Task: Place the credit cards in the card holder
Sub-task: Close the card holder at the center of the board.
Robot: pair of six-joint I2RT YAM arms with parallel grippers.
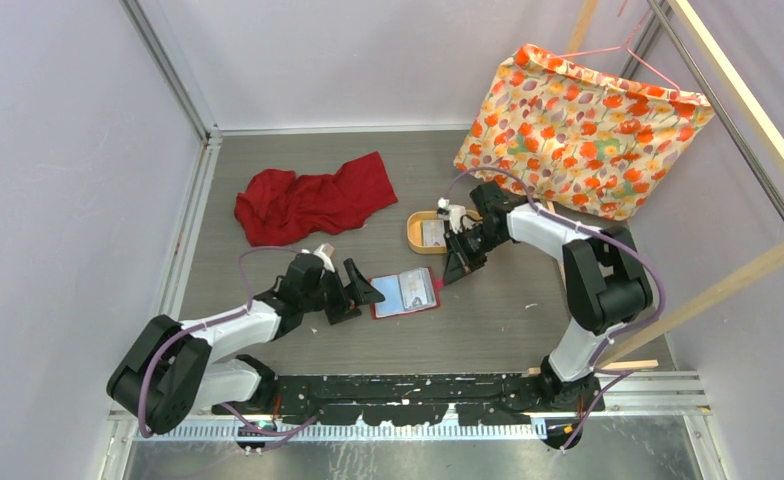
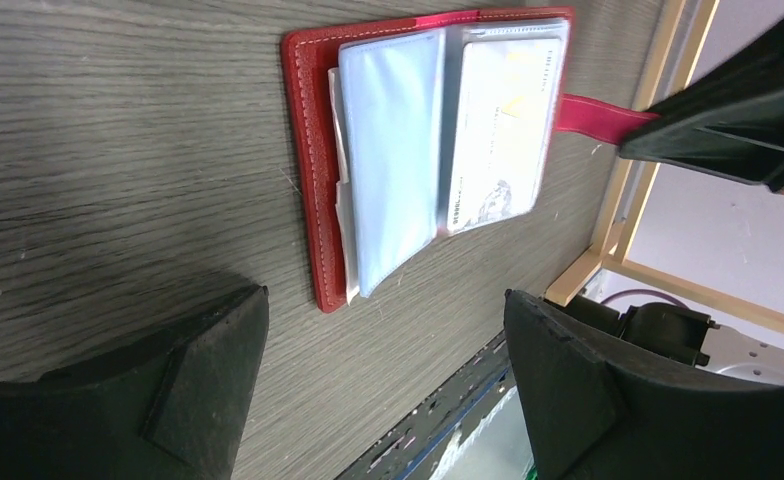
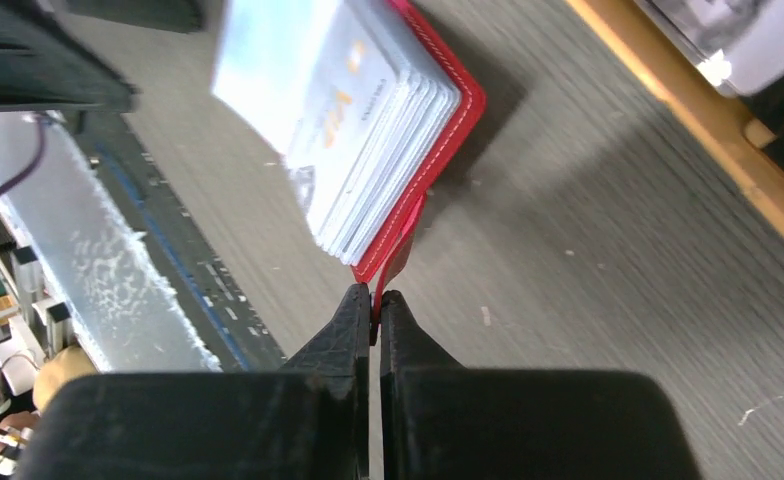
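Card holder is found lying open on the table, between the two grippers, its clear pockets facing up. A printed card is seen in the pocket nearer the tab. The pocket beside it appears pale and blank, and whether anything is held in it cannot be told. In the right wrist view several sleeves are seen stacked on that half, the top one showing a card's print.

Right gripper is closed on the red tab at the holder's edge, with the strap pinched between the fingertips and the jaws pressed nearly together. Whether that side of the holder is raised off the table cannot be told.

Left gripper is held low at the opposite edge of the holder, with its jaws spread wide and nothing between them. The fingers are kept just short of the red cover.

One more pale card is noted in the tan tray, just behind the right gripper and apart from the holder.

A red cloth is bunched at the far left of the table. A floral bag is hung at the far right.
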